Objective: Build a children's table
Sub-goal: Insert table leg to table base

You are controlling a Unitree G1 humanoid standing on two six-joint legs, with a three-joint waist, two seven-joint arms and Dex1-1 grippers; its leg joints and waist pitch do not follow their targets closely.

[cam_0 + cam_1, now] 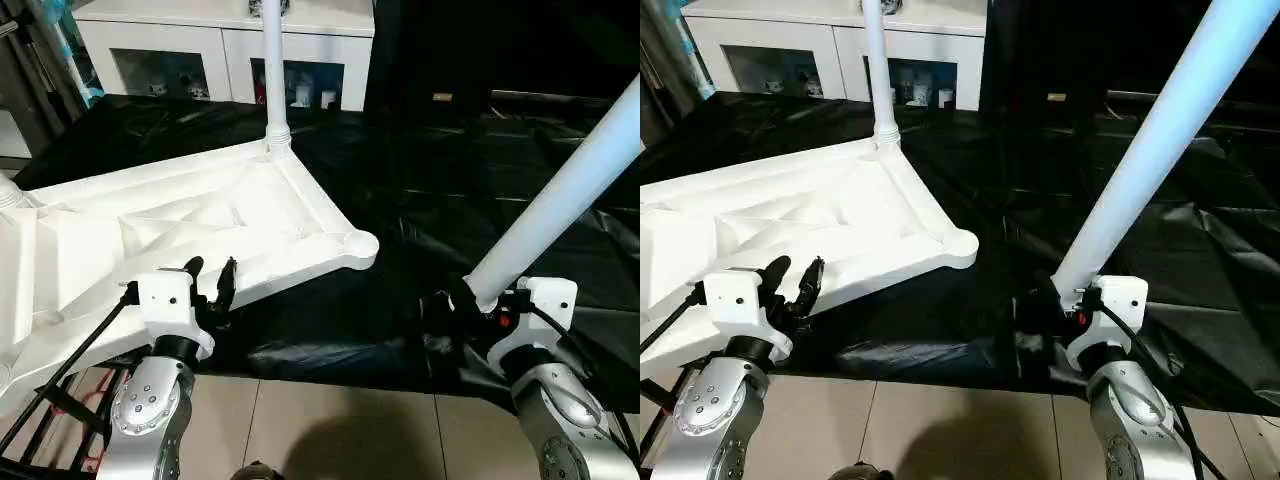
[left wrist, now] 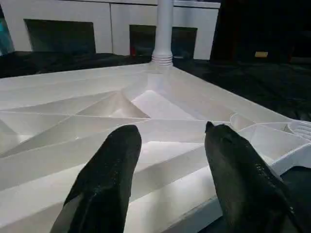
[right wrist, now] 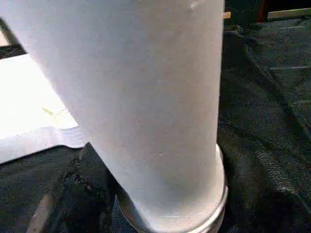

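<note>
Right eye view: right gripper (image 1: 1072, 297) clamps a stiff, smooth leg (image 1: 1145, 148); we hold near its base.
Left gripper (image 1: 212, 278), fingers apart, hovers over the rigid tabletop (image 1: 190, 235) edge; empty corner socket (image 1: 356, 243) lies beyond.

place: indoor room, home-like or test space | evidence: white glass-door cabinet (image 1: 225, 45) with small items inside | black plastic sheet (image 1: 420, 230) over tiled floor (image 1: 330, 420)

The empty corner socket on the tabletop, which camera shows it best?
The left eye view: the whole round empty corner socket lies unobstructed. The right eye view shows it similarly; the left wrist view catches its edge; the right wrist view mostly shows the held leg.
</note>
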